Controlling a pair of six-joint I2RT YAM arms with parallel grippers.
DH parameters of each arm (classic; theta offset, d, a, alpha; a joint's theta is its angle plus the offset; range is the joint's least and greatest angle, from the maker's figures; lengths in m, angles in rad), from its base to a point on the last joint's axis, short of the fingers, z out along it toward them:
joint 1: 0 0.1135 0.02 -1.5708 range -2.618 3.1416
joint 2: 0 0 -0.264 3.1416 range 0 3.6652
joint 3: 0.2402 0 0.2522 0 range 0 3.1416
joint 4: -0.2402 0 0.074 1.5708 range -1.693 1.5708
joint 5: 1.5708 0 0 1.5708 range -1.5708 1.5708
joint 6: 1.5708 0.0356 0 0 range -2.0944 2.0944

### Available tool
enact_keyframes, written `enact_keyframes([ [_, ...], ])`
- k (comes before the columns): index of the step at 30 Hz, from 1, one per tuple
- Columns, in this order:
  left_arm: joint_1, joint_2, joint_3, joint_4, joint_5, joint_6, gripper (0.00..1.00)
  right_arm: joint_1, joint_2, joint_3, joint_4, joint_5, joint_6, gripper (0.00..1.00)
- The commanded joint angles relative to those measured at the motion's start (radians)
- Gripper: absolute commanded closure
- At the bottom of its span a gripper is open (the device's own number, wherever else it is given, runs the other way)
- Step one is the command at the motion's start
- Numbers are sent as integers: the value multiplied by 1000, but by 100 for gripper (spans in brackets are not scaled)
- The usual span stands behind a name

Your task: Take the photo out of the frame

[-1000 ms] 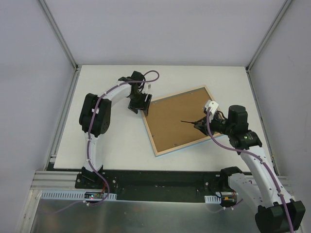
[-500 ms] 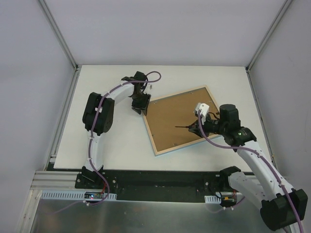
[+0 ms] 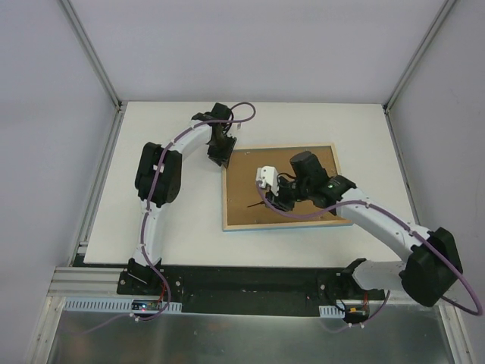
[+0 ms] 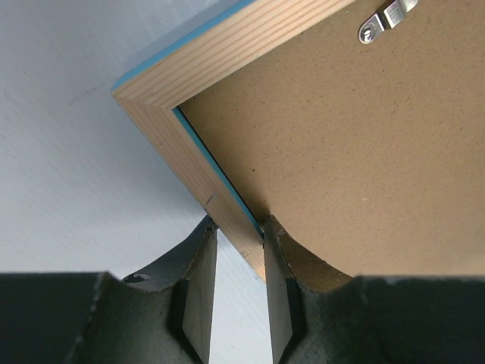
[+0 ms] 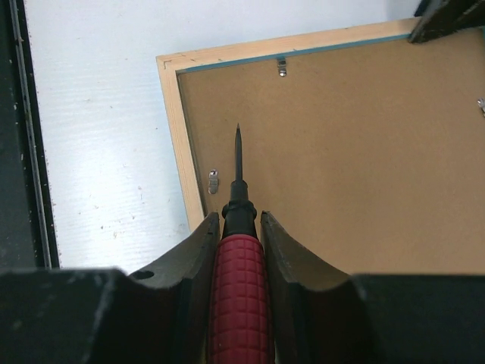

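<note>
The frame lies face down on the table, pale wood edges up, with the brown backing board in it. The photo is hidden under the board. My left gripper is shut on the frame's far left rail near the corner, one finger outside the wood and one on the board. My right gripper is shut on a red-handled pointed tool. The tool's tip hovers over the board's left part, near the left rail.
Small metal clips hold the board: one by the left rail, one at the far rail, one seen in the left wrist view. The white table has grey walls around it. My left fingers show at the frame's corner.
The frame has turned from tilted to square with the table, its corner held in my left gripper. My right arm has swung left across the board with the tool.
</note>
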Motion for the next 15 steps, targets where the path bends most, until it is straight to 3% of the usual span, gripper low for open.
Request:
enact_keyframes([
  [1, -4, 13, 6, 5, -17, 68, 77, 68, 96, 77, 102, 77, -7, 99],
  [15, -4, -18, -48, 20, 23, 30, 77, 118, 363, 289, 127, 88, 181, 99],
])
